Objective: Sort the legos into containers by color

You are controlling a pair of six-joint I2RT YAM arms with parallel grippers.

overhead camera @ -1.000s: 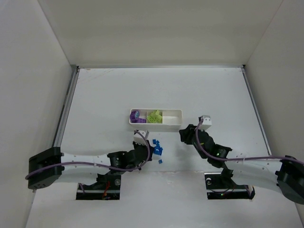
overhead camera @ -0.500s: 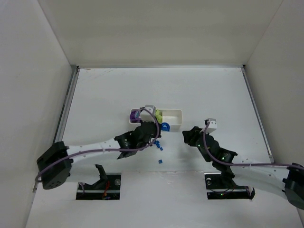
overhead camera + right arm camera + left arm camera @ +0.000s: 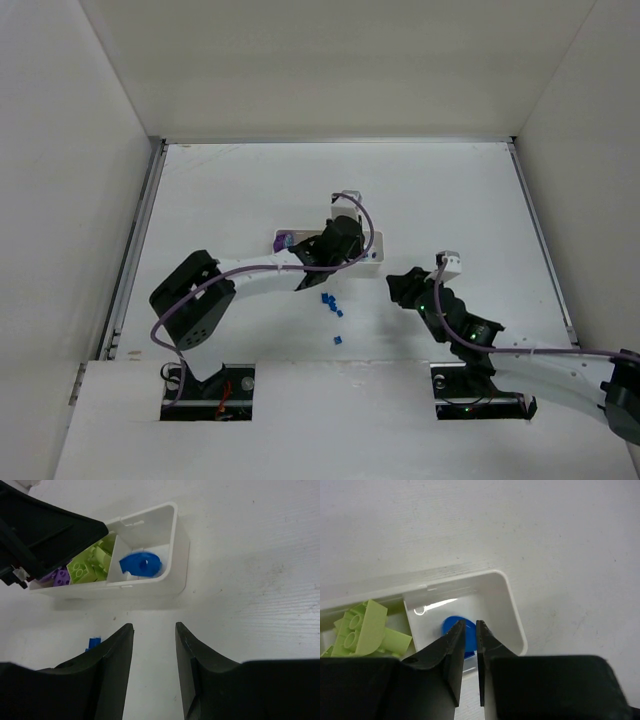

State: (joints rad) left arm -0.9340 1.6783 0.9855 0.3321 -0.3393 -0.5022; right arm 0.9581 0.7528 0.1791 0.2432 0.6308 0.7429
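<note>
The white tray [image 3: 377,241] is mostly hidden under my left arm in the top view. Its right compartment holds one rounded blue lego [image 3: 141,564], also seen in the left wrist view [image 3: 451,628]. The middle compartment holds lime legos [image 3: 365,627], the left one purple legos [image 3: 60,576]. My left gripper [image 3: 470,622] hovers over the right compartment, jaws a narrow gap apart with nothing between them. My right gripper [image 3: 154,625] is open and empty over the table, just in front of the tray's right end. Several small blue legos [image 3: 327,298] lie loose in front of the tray.
White walls enclose the table on the left, back and right. A metal rail [image 3: 135,240] runs along the left edge. My right arm [image 3: 470,330] lies low over the near right part of the table.
My left gripper carried the rounded blue lego from the loose blue pile up to the tray and let it go in the right compartment. My right gripper shifted slightly to the right.
</note>
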